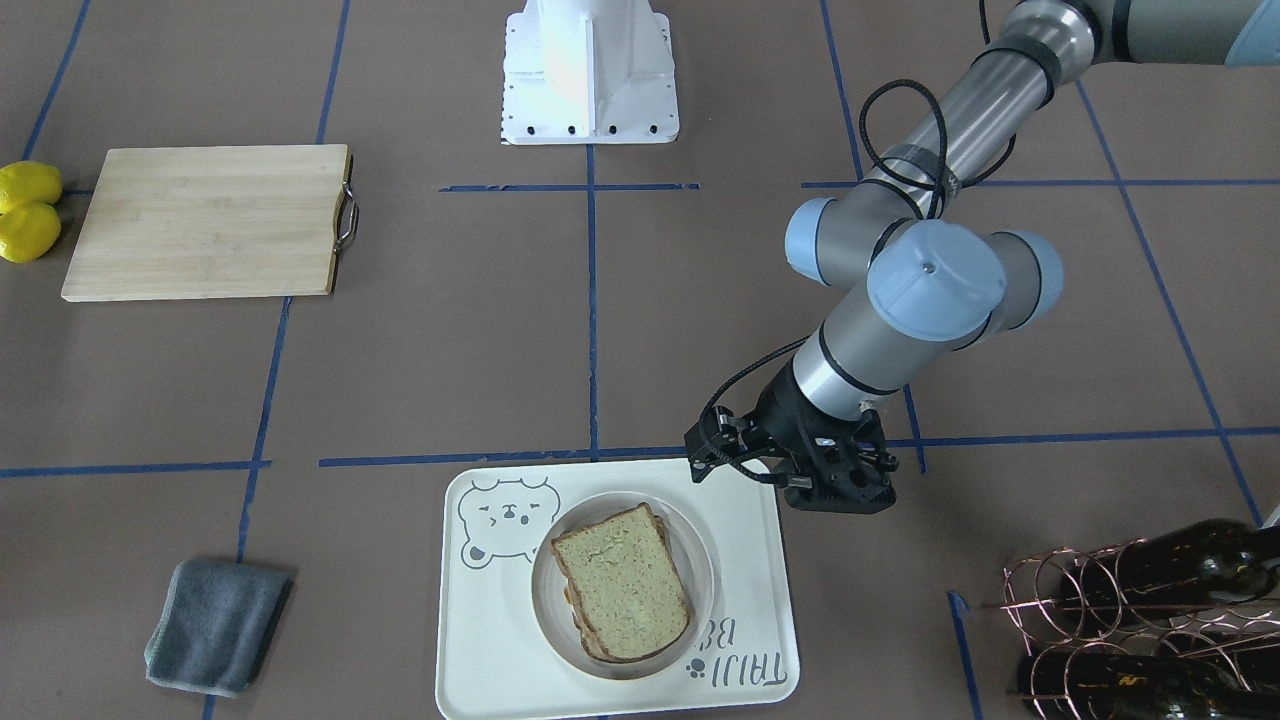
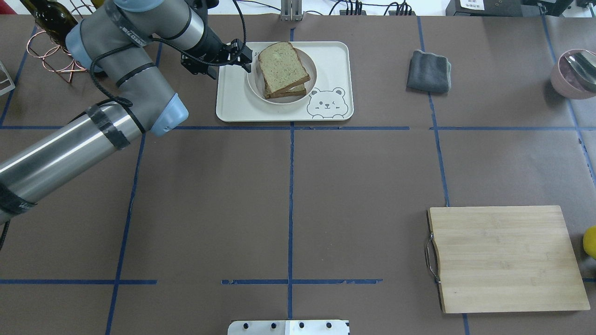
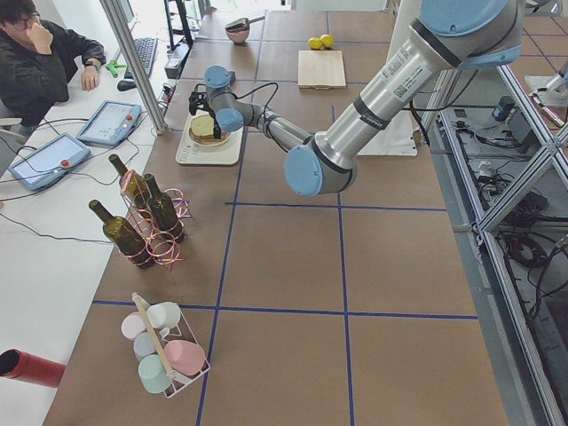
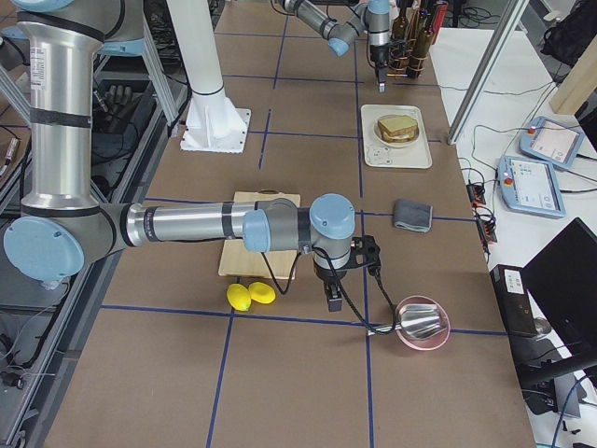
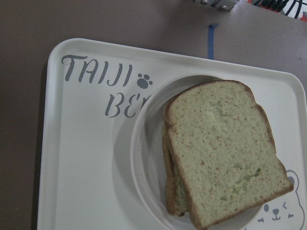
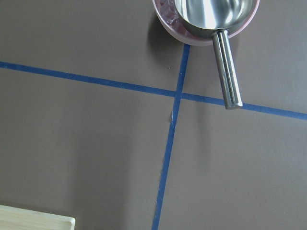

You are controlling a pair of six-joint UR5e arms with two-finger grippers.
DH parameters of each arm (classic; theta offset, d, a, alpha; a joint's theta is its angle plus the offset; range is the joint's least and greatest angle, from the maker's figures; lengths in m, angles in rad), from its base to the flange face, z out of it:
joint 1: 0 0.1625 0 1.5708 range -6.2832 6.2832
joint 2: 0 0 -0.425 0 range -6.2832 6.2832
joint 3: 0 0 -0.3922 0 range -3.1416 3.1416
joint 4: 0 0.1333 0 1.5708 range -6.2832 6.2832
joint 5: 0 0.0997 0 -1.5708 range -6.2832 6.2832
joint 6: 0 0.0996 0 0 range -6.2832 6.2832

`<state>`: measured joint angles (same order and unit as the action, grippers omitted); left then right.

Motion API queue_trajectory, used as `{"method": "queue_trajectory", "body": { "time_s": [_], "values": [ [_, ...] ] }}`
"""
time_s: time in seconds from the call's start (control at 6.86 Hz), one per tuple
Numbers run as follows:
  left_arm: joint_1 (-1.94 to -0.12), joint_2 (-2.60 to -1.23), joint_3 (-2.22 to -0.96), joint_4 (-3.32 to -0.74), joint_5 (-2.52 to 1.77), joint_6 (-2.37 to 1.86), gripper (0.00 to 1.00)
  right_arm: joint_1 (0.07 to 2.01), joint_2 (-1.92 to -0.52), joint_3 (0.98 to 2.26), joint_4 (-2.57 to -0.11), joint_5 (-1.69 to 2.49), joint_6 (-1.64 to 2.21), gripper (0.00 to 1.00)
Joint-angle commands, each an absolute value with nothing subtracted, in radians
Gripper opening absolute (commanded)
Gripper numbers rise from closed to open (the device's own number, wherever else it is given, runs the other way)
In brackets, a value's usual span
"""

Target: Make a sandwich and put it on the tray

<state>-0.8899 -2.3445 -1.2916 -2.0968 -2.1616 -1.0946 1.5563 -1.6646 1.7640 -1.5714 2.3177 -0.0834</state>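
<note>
Taking the overhead view as a clock face, a copper wire rack (image 2: 51, 58) holding dark bottles (image 2: 49, 16) stood at 10 o'clock on the table. Next came the left gripper (image 2: 244, 58). It hung above the left edge of the tray (image 2: 233, 104), at 9 o'clock from the sandwich (image 2: 281, 67) and apart from it. Whether its jaws were released or clenched could not be told.

The tray lay at 12 o'clock, with its bear drawing in the 5 o'clock corner. A round white dish (image 2: 255, 89) sat on the tray. The sandwich rested in the dish, its top slice skewed over the lower one.

A folded grey cloth (image 2: 429, 71) lay at 1 o'clock, well apart from the tray. A wooden cutting board (image 2: 503, 258) lay at 4 o'clock. A pink bowl (image 2: 570, 77) with a metal scoop (image 2: 582, 65) in it sat at 2 o'clock.

The right gripper (image 4: 333, 301) appeared only in the right side view. It hung over the table between two lemons (image 4: 240, 297) and the bowl, and it was empty, but whether its jaws were open or closed could not be judged.
</note>
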Motion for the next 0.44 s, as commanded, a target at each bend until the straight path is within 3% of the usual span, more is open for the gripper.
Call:
{"method": "queue_trajectory", "body": {
  "time_s": [0.0,0.29],
  "values": [
    [-0.919,-2.144,-1.624,-1.883,-2.166,-0.944,1.0,1.54,-1.674,1.764,-1.572,2.284,-0.09,1.0],
    [-0.971,-1.995,-1.825,-1.734,-2.166,-0.803,1.0,1.54,-1.677,1.763,-1.569,2.29,-0.092,1.0]
  ]
}}
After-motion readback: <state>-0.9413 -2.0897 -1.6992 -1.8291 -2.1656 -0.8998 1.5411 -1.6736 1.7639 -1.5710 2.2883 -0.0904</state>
